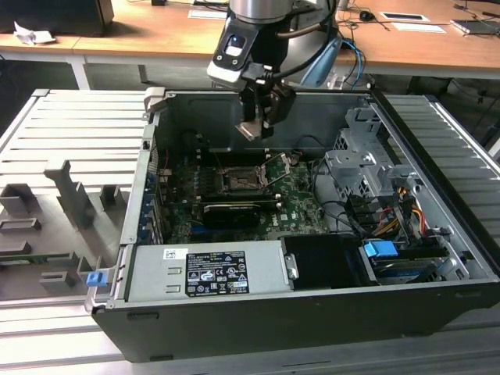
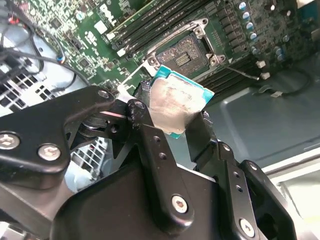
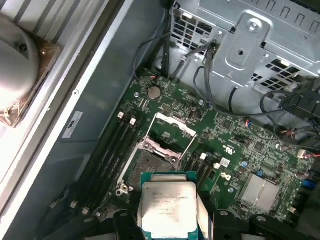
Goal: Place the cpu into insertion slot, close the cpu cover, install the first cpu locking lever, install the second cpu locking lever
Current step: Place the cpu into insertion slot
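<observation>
Inside an open case [image 1: 312, 316], the cpu [image 2: 176, 102] is being held by two opposite edges in the end effector [image 2: 170, 116], above the insertion slot [image 3: 150, 167] and apart from it. Light, stiff and fragile, it is being judged best gripped gently at the edges.

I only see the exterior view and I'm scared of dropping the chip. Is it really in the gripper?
Observer: Yes. In the second wrist view the gripper is shut on the cpu, silvery top showing.
Operator: Is its hole empty?
Observer: In the first wrist view the insertion slot is bare and dark.
Operator: And the lid?
Observer: The cpu cover stands tipped up, off the slot.
</observation>
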